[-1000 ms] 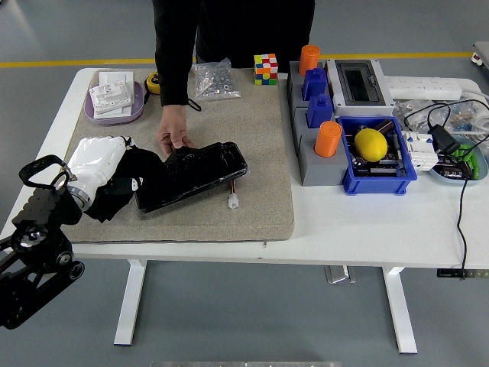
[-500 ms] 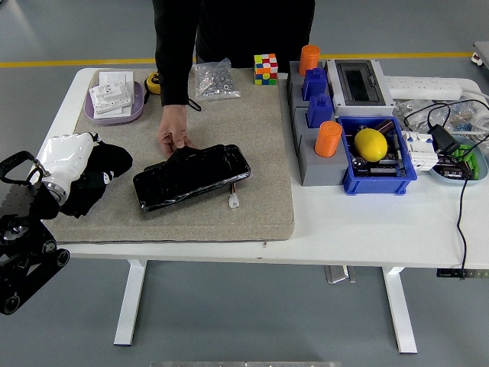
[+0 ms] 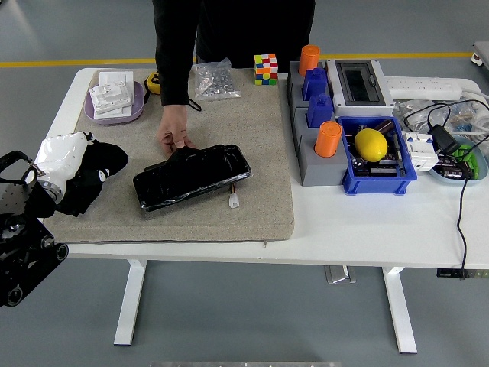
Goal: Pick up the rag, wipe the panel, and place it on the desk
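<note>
On the white worktop [image 3: 229, 248]: one rag [image 3: 95, 177] clamped by left hand [image 3: 63, 155] fingers; one panel [image 3: 191, 177], long axis eight-to-two o'clock, under a person's hand [image 3: 174, 134].

We can't see the left hand's [image 3: 63, 156] fingers; the white glove sits on the black rag [image 3: 93, 176]. Left arm [image 3: 19, 245] is cut off at 8 o'clock. The person [image 3: 229, 30] is cropped at 12. The person's hand [image 3: 174, 134] covers the panel's [image 3: 192, 176] far edge. Bag [image 3: 213, 79] contents are too small to tell.
</note>
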Motion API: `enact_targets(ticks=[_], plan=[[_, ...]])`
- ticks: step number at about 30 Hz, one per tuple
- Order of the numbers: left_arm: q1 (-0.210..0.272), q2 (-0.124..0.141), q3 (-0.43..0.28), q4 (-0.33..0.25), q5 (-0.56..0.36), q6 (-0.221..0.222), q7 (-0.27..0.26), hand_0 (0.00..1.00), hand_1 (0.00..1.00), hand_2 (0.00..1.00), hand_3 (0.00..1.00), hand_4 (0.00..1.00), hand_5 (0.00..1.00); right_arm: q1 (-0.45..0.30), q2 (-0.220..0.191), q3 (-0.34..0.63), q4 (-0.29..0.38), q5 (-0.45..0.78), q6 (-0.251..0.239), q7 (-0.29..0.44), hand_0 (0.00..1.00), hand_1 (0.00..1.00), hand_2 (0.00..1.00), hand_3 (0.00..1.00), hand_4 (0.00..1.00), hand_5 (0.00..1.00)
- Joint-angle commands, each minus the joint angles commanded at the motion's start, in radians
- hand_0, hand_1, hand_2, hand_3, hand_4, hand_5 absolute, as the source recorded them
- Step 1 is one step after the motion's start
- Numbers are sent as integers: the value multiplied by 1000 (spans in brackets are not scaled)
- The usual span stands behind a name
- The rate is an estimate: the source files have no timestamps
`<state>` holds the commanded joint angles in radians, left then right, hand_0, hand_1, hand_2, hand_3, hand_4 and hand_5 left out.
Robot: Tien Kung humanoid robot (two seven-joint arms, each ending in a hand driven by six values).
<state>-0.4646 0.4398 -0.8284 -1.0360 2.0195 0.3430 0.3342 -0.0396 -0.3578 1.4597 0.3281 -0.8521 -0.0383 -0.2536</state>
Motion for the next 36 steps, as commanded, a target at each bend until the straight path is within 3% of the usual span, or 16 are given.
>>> enact_targets(ticks=[1,6,7,12,13,18,19,24,25,36], plan=[[1,0,0,3,-1,0,-2,324,360,467,405,97,2,1,0,-1,0,-1,0,0,690,461,643,623,998,703],[6,-2,-4,0,-12,-18,-2,324,360,467,405,97,2,2,1,-1,-1,-2,1,1,690,461,643,623,998,703],[7,-2,-4,-2,-16,-20,-3,344,475,549,526,514,55,2,1,0,-1,-2,1,1,693,461,644,623,998,703],[6,2,-5,-7,-26,-36,-7,344,475,549,526,514,55,5,1,1,-1,-2,-1,4,693,461,644,623,998,703],[6,3,-4,-8,-27,-38,-8,391,582,622,582,832,216,5,1,1,-1,-3,-1,4,693,461,644,623,998,703],[7,6,-9,-10,-32,-48,-11,391,582,622,582,832,216,4,2,4,-2,-5,0,4,693,461,644,623,998,703],[6,6,-9,-10,-33,-48,-11,403,633,718,699,933,377,4,2,4,-2,-5,0,5,694,461,643,624,998,703],[6,8,-12,-8,-34,-56,-12,403,633,718,699,933,377,5,2,3,0,-4,-3,6,694,461,643,624,998,703],[6,9,-11,-9,-36,-58,-13,408,652,735,754,998,474,5,2,3,0,-4,-3,7,694,461,644,624,998,703],[9,21,-16,-20,-39,-76,-17,412,661,743,765,998,537,6,1,4,-2,-6,-2,5,694,460,643,624,998,703]])
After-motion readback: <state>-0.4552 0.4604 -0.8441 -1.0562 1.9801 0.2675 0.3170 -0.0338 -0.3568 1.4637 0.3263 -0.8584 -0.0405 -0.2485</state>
